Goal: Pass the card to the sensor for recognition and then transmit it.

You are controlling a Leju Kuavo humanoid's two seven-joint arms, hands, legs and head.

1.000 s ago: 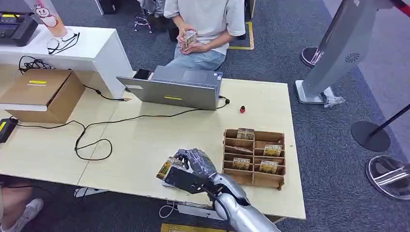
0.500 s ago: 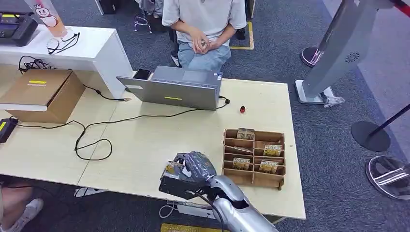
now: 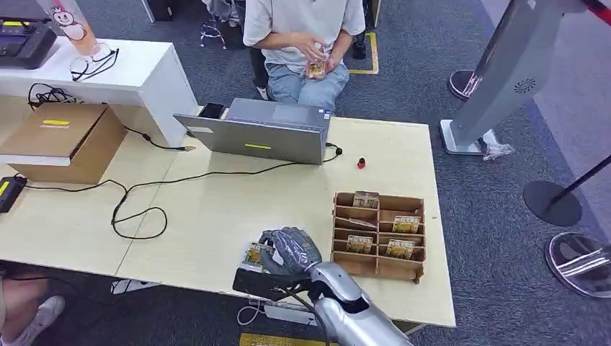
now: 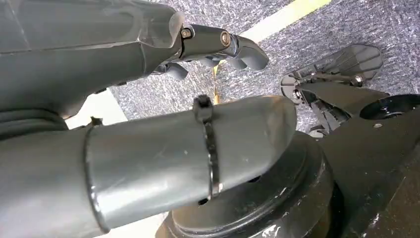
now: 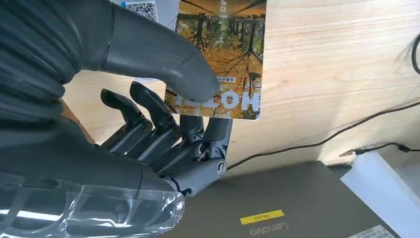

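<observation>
as seen from the head view, the robot's right hand [image 3: 288,250] sits low over the near edge of the pale wooden table [image 3: 216,216], just to the left of the brown wooden compartment rack [image 3: 378,234]. in the right wrist view the thick grey thumb presses on the face of the autumn-forest printed card with white lettering [image 5: 223,59], while the dark fingers [image 5: 163,131] curl beneath its lower edge, so the card is pinched between thumb and fingers. the card is held just above the tabletop; whether it touches the small white qr-code label [image 5: 144,8] showing beside the thumb cannot be told. in the head view part of the card shows at the left side of the hand. several similar cards stand in the rack's compartments. the left hand [image 4: 225,47] appears in the left wrist view above grey carpet, with its fingers lightly curled, apart and holding nothing. farther across the table stand a grey open laptop [image 3: 263,133], a black cable [image 3: 137,198] looping over the tabletop, and a small red object [image 3: 361,163]. a brown cardboard box [image 3: 65,137] lies at the far left. a seated person [image 3: 302,36] beyond the table holds a small card in both hands.
</observation>
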